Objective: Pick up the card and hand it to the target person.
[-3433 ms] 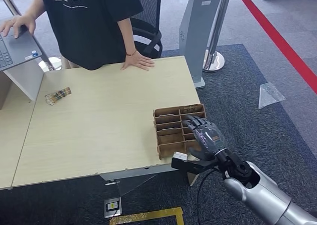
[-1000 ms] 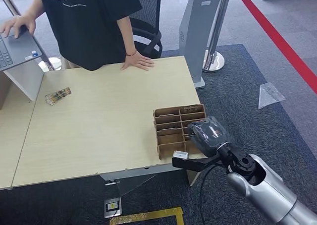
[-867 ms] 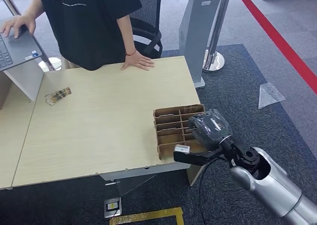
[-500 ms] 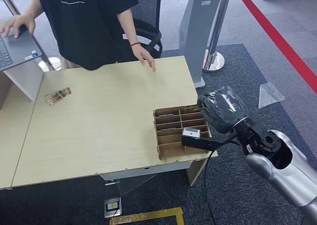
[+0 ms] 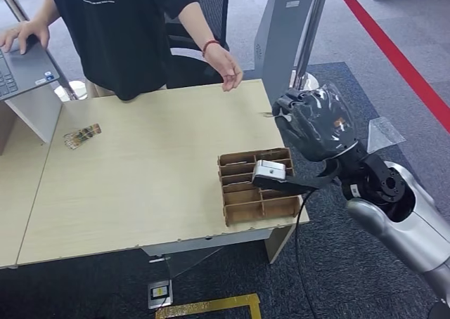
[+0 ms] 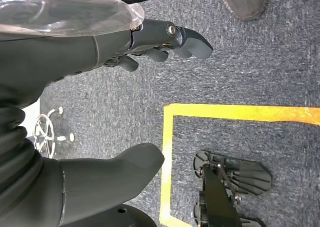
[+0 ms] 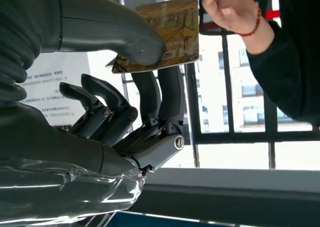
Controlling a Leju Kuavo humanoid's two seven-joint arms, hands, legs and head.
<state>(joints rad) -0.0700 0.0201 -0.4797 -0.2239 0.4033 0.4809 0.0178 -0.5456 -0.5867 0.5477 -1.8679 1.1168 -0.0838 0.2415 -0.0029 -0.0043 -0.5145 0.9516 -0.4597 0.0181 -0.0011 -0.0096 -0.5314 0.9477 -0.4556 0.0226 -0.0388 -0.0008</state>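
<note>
Now, against the frame 0.5 s ago: the person's hand (image 5: 226, 64) (red cord at the wrist) has lifted off the table (image 5: 133, 171) and reaches toward centre-right, hanging above the far table edge. The right hand (image 5: 313, 126) has risen from the cardboard tray (image 5: 257, 187) at lower centre to mid-right, beyond the table's right edge. In the right wrist view the card (image 7: 166, 34) is pinched between thumb and two straight fingers (image 7: 171, 94), the other fingers curled; the person's hand is just beside the card's free end, not touching. Open tabletop lies left of the tray; a small packet (image 5: 82, 135) sits upper left. The left hand (image 6: 113, 42) hangs over carpet, fingers apart, holding nothing.
</note>
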